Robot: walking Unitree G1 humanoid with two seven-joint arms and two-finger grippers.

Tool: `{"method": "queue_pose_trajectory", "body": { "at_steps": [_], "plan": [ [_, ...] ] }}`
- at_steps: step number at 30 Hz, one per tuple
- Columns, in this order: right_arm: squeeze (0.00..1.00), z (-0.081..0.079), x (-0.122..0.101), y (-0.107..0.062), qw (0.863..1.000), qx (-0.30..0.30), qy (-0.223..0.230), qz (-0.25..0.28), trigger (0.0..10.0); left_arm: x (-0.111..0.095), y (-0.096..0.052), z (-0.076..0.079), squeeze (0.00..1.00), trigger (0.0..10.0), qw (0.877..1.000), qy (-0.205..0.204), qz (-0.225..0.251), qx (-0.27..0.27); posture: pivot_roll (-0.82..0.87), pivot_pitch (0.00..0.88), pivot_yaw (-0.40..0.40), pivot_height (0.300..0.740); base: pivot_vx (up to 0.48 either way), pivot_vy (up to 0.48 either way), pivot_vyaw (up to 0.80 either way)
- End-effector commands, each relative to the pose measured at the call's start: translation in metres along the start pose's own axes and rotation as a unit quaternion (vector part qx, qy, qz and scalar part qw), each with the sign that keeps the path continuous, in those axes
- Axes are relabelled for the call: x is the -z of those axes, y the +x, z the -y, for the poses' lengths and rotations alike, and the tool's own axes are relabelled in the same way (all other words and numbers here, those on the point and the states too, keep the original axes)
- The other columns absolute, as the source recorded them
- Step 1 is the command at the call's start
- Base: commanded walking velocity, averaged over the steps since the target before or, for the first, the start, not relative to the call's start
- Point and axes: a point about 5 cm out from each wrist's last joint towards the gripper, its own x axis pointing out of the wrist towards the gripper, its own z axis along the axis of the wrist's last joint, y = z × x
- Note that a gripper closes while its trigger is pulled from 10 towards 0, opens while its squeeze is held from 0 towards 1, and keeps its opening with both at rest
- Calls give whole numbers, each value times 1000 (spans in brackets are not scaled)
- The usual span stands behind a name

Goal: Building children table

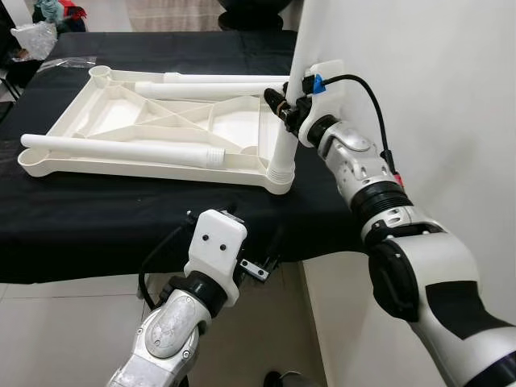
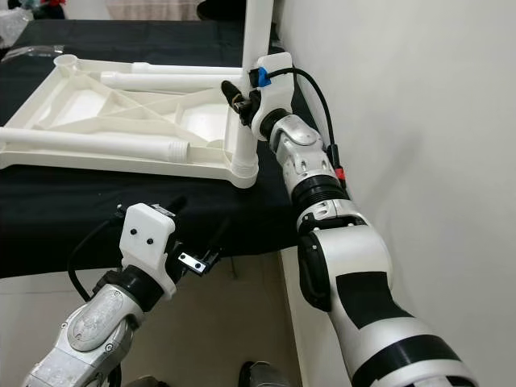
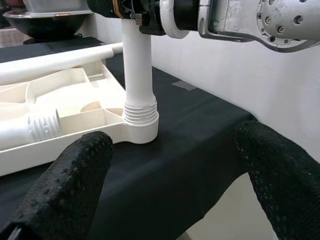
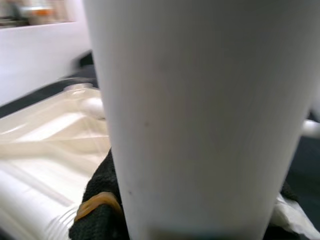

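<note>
Counter [image 1: 121,218] under black cloth carries the white tabletop [image 1: 153,125] upside down so its corner sockets face up. Right hand [image 1: 282,109] is closed around the upright leg [image 1: 284,149] seated in the socket at the near right corner, probably screwing it in. Three loose legs [image 1: 121,147] lie across the tabletop. Left hand [image 2: 197,234] hovers spread and empty at the counter's near edge. No writing is legible.
</note>
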Motion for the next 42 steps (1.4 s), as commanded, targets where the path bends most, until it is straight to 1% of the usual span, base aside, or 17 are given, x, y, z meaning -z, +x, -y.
{"method": "queue_pose_trajectory", "body": {
  "at_steps": [1,2,3,5,8,10,11,15,16,18,19,27,28,33,38,41,42],
  "plan": [
    [0,9,23,-7,998,42,4,-49,0,2,0,0,0,10000,1000,2,-4,-2,72,132,-93,740,0,0,0],
    [0,10,28,-8,992,114,14,-54,0,2,0,-1,0,10000,1000,2,-5,-3,68,133,-91,740,0,0,0],
    [0,10,28,-8,992,114,14,-54,0,2,0,-1,0,10000,1000,2,-5,-3,68,133,-91,740,0,0,0],
    [0,-3,27,-9,970,234,45,-38,0,3,0,-1,0,10000,1000,4,-6,-4,76,132,-94,740,0,0,0],
    [0,-11,26,-9,963,263,56,-31,0,3,0,-1,0,10000,1000,3,-6,-4,78,134,-95,740,0,0,0],
    [0,-30,21,-8,953,294,78,-19,0,2,0,-1,0,10000,1000,3,-5,-6,77,135,-96,740,0,0,0],
    [0,-40,20,-6,951,295,88,-17,0,2,0,-1,0,10000,1000,3,-5,-7,77,135,-96,740,0,0,0],
    [0,-48,18,-4,953,288,92,-15,0,2,-1,-1,0,10000,1000,3,-6,-8,77,135,-96,740,0,0,0],
    [0,-57,16,-1,960,265,89,-17,10000,2,-1,-1,0,10000,1000,3,-6,-8,80,137,-97,740,0,0,0],
    [0,-62,14,1,964,251,87,-14,10000,2,-1,-1,0,10000,1000,2,-7,-8,78,138,-97,740,0,0,0],
    [1000,-64,12,2,969,232,83,-9,10000,3,-1,-1,0,10000,1000,3,-8,-8,78,138,-97,740,0,0,0],
    [1000,-60,5,1,980,192,59,8,10000,4,-1,-1,0,10000,1000,3,-9,-8,69,131,-96,740,0,0,0],
    [0,-57,2,0,983,174,50,14,10000,4,-1,-1,0,10000,1000,2,-9,-8,69,130,-96,740,0,0,0],
    [0,-52,-1,-1,988,141,51,19,10000,4,-1,0,0,10000,1000,2,-9,-8,68,127,-97,740,0,0,0],
    [0,4,5,-15,998,7,52,18,10000,5,-1,0,0,10000,1000,3,-7,-7,65,110,-94,740,0,0,0],
    [0,7,6,-17,998,-18,59,16,10000,5,-1,0,0,10000,1000,3,-7,-7,65,110,-94,740,0,0,0],
    [0,10,9,-19,996,-66,64,8,10000,5,-1,0,0,10000,1000,2,-7,-6,68,108,-96,740,0,0,0]
  ]
}}
